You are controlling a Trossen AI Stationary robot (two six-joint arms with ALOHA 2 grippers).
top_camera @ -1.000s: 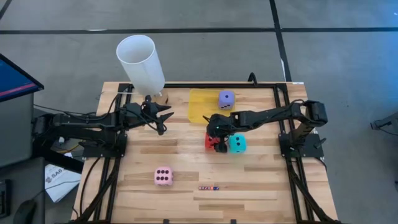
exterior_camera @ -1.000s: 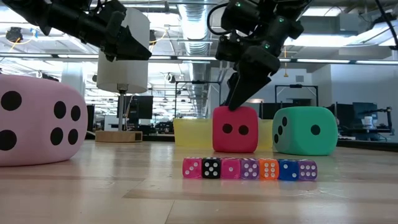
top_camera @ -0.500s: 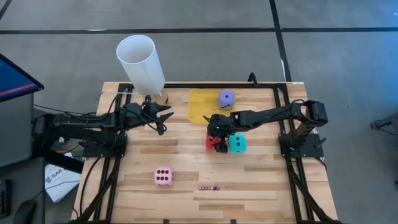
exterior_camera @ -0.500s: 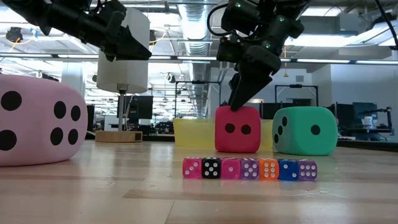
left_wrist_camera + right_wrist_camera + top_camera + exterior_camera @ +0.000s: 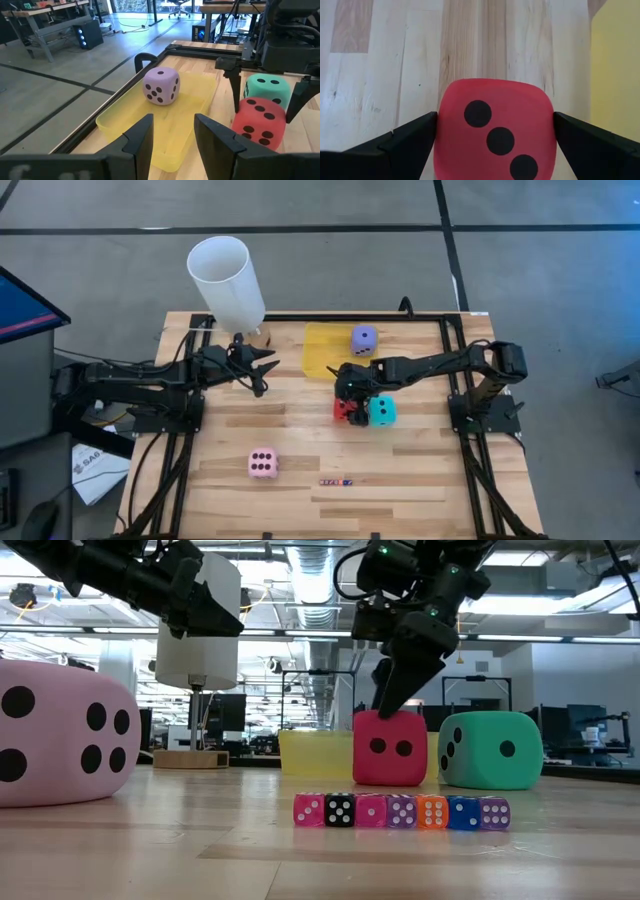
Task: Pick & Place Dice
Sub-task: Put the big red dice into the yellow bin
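The red die point(image 5: 342, 410) sits on the wood table, right beside the cyan die point(image 5: 381, 411). My right gripper point(image 5: 347, 398) hangs over it with a finger on each side and is shut on it; the low view also shows that gripper point(image 5: 388, 700) coming down on the red die point(image 5: 390, 748). The purple die point(image 5: 364, 339) rests in the yellow tray point(image 5: 322, 350). The pink die point(image 5: 262, 463) lies alone toward the near left. My left gripper point(image 5: 262, 367) is open and hovers near the base of the white cylinder point(image 5: 228, 280). My right gripper pinches the red die between its two fingers point(image 5: 405, 142), which lie against two opposite side faces point(image 5: 445, 135). The fingers come from above, slanting down. The die's bottom face stays on the table, upright.
A row of tiny dice point(image 5: 336, 481) lies near the table's near edge. The tall white cylinder stands at the far left corner. The cyan die point(image 5: 490, 750) sits close on the red die's right. Bare wood stretches between the pink die and the red one.
My right gripper has shifted slightly toward the table's right edge, and the red die has slid along the table with it, closer to the cyan die. The die has stayed on the wood.
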